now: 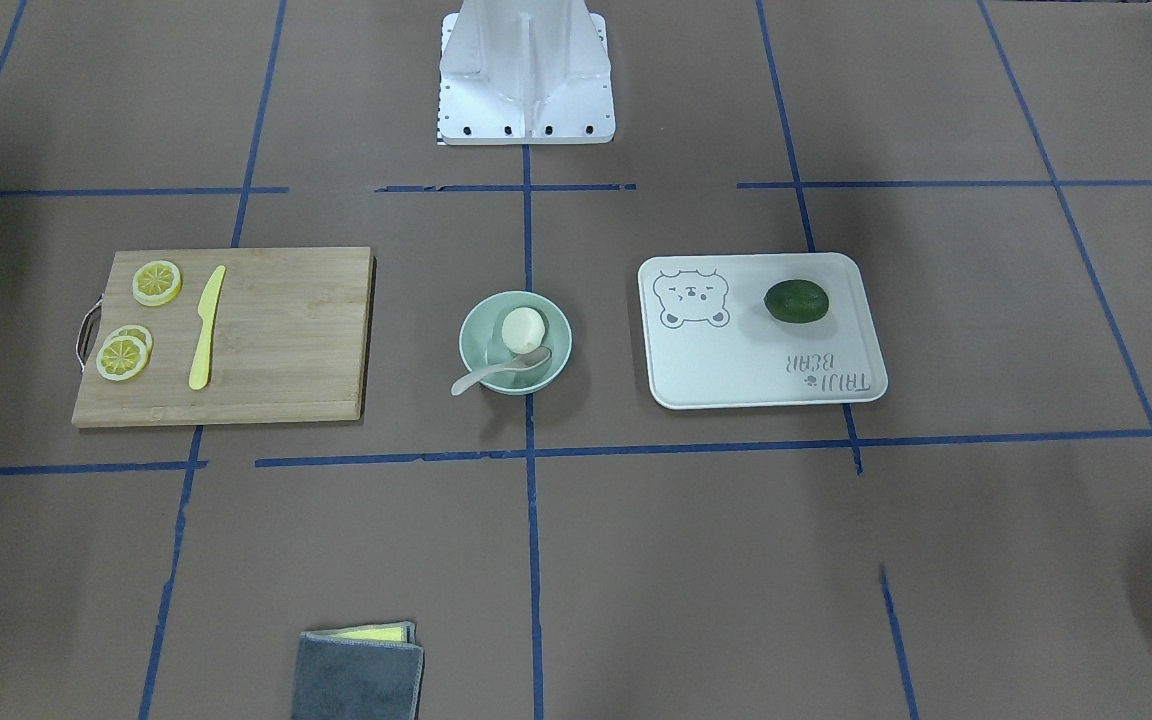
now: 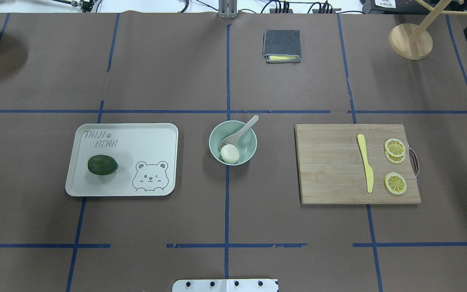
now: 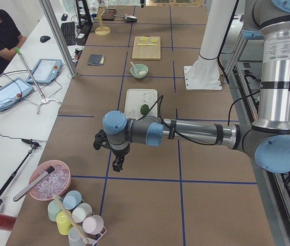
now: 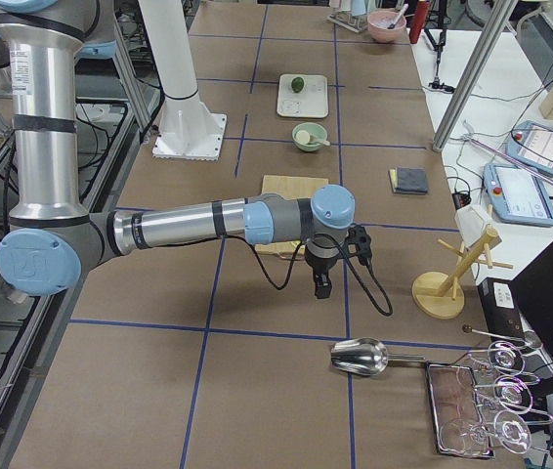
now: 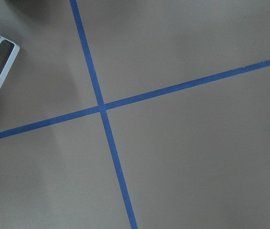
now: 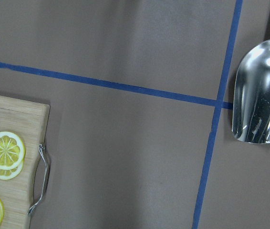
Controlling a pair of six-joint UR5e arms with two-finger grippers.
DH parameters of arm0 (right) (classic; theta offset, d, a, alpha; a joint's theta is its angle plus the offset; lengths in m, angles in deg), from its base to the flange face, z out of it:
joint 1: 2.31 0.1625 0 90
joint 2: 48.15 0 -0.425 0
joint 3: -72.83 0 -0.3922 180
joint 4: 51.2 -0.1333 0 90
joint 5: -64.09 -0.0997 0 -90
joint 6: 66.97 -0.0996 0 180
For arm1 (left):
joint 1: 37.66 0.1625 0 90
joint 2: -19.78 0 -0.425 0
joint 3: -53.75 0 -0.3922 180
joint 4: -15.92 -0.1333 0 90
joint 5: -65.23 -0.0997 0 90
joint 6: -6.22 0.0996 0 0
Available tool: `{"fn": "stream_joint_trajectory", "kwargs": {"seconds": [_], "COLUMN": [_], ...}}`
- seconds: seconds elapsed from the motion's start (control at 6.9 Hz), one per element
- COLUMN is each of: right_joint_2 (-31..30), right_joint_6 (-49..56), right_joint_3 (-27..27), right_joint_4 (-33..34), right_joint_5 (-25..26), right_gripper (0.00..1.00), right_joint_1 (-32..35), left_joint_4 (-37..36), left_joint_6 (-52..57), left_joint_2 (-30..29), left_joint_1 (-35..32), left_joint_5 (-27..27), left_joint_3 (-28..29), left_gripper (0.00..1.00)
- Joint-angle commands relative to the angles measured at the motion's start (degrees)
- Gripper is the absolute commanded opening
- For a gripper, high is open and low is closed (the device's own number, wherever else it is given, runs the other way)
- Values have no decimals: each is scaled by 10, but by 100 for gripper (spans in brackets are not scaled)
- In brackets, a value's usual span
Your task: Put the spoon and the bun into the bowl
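The mint-green bowl point(image 2: 248, 147) stands at the table's centre and also shows in the front-facing view point(image 1: 481, 346). The white bun point(image 2: 230, 154) lies inside it point(image 1: 523, 328). The pale spoon point(image 2: 239, 134) rests with its scoop in the bowl and its handle out over the rim point(image 1: 481, 378). My left gripper point(image 3: 117, 165) hangs over the table's left end, far from the bowl. My right gripper point(image 4: 322, 289) hangs past the cutting board at the right end. Both show only in the side views, so I cannot tell whether they are open or shut.
A white bear tray point(image 2: 144, 134) holds a dark green avocado point(image 2: 102, 165). A wooden cutting board point(image 2: 330, 170) carries a yellow knife point(image 2: 365, 162) and lemon slices point(image 2: 395, 147). A folded grey cloth point(image 2: 281, 45), a metal scoop point(image 6: 261, 95) and a wooden rack point(image 2: 411, 40) lie farther out.
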Motion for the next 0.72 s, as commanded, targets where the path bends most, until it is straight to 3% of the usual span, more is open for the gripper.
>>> {"fn": "stream_joint_trajectory", "kwargs": {"seconds": [0.0,0.58], "right_joint_2": [-1,0], "right_joint_6": [0,0], "right_joint_3": [0,0], "right_joint_4": [0,-1], "right_joint_5": [0,1], "right_gripper": [100,100], "right_joint_1": [0,-1], "left_joint_4": [-65,-45], "left_joint_6": [5,5], "left_joint_2": [4,3], "left_joint_1": [-24,-24], "left_joint_5": [0,-33], "left_joint_3": [-16,-16], "left_gripper": [100,100]}}
